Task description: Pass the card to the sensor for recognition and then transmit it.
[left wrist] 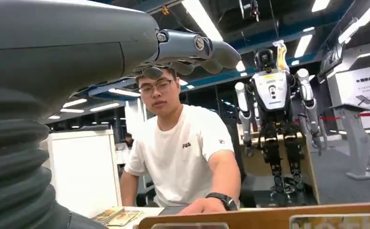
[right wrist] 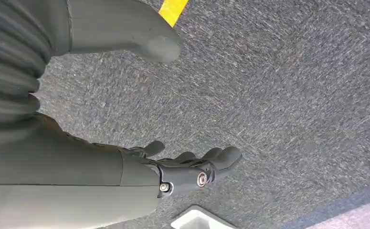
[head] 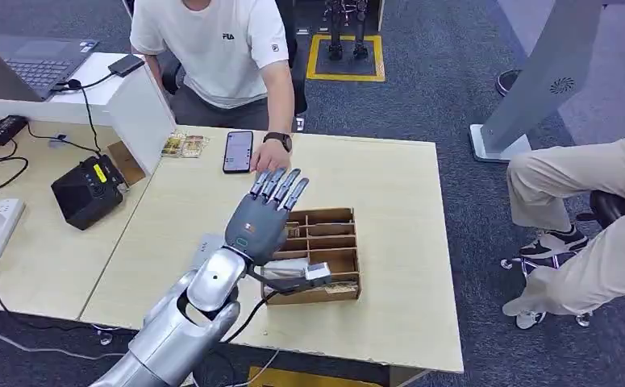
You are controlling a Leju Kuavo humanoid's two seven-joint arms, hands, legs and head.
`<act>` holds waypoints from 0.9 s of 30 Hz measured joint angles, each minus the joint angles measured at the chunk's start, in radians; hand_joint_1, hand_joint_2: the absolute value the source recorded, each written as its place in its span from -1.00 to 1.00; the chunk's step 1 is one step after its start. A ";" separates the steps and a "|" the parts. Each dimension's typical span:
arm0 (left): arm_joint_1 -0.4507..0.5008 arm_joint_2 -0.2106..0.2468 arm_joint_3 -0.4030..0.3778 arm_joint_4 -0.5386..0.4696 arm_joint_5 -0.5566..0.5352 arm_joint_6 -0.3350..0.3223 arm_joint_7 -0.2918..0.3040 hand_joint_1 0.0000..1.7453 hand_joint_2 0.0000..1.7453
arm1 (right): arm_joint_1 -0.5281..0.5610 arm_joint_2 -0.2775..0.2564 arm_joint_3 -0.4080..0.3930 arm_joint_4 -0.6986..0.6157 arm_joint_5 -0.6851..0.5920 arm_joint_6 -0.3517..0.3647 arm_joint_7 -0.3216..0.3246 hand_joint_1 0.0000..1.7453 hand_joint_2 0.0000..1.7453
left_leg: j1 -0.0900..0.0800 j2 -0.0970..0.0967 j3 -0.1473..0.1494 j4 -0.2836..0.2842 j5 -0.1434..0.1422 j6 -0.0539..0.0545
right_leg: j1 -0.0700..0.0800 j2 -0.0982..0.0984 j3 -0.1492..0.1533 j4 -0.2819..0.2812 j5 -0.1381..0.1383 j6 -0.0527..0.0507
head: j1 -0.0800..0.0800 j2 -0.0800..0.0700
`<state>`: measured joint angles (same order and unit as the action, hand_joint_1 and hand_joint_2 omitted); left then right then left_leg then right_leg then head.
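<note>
Above wooden organizer (head: 325, 254): left hand (head: 262, 218) flat, fingers extended together, holding nothing.

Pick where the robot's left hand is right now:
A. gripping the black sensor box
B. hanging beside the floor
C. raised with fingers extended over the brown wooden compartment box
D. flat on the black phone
C: in the head view the left hand is held up, fingers straight and holding nothing, above the brown wooden compartment box on the pale wooden table.
</note>
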<state>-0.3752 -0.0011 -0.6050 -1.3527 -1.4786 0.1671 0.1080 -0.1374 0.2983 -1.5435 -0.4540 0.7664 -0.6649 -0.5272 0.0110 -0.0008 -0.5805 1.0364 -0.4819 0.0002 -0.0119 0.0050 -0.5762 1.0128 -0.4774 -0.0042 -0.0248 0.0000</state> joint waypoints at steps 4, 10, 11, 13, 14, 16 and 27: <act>0.000 0.008 -0.003 0.002 0.031 -0.001 -0.010 -1.00 1.00 | 0.000 0.000 0.000 0.000 0.003 0.000 0.006 -1.00 1.00 | 0.000 0.000 0.000 0.000 0.000 0.000 | 0.000 0.000 0.000 0.000 0.000 0.000 | 0.000 0.000; 0.000 0.018 -0.003 0.002 0.053 -0.003 -0.016 -1.00 1.00 | 0.001 0.000 0.000 0.000 0.016 0.000 0.014 -1.00 1.00 | 0.000 0.000 0.000 0.000 0.000 0.000 | 0.000 0.000 0.000 0.000 0.000 0.000 | 0.000 0.000; 0.000 0.021 -0.004 0.002 0.055 -0.007 -0.016 -1.00 1.00 | 0.001 0.000 0.000 -0.001 0.019 0.000 0.017 -1.00 1.00 | 0.000 0.000 0.000 0.000 0.000 0.000 | 0.000 0.000 0.000 0.000 0.000 0.000 | 0.000 0.000; 0.000 0.024 -0.005 0.002 0.055 -0.013 -0.018 -1.00 1.00 | 0.001 0.000 0.000 -0.001 0.017 0.000 0.015 -1.00 1.00 | 0.000 0.000 0.000 0.000 0.000 0.000 | 0.000 0.000 0.000 0.000 0.000 0.000 | 0.000 0.000; -0.001 0.026 -0.005 0.002 0.055 -0.021 -0.019 -1.00 1.00 | 0.002 0.000 0.000 -0.001 0.014 0.000 0.012 -1.00 1.00 | 0.000 0.000 0.000 0.000 0.000 0.000 | 0.000 0.000 0.000 0.000 0.000 0.000 | 0.000 0.000; -0.001 0.029 -0.007 0.002 0.055 -0.030 -0.020 -1.00 1.00 | 0.002 0.000 0.000 -0.001 0.014 0.000 0.006 -1.00 1.00 | 0.000 0.000 0.000 0.000 0.000 0.000 | 0.000 0.000 0.000 0.000 0.000 0.000 | 0.000 0.000; -0.005 0.035 -0.023 0.047 0.030 -0.043 -0.016 -1.00 1.00 | 0.004 0.000 0.000 -0.005 0.029 0.000 0.008 -1.00 1.00 | 0.000 0.000 0.000 0.000 0.000 0.000 | 0.000 0.000 0.000 0.000 0.000 0.000 | 0.000 0.000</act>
<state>-0.3807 0.0336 -0.6283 -1.3061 -1.4485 0.1236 0.0923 -0.1337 0.2987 -1.5435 -0.4585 0.7958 -0.6649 -0.5188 0.0110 -0.0008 -0.5805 1.0364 -0.4819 0.0002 -0.0119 0.0050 -0.5763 1.0129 -0.4774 -0.0043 -0.0244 0.0000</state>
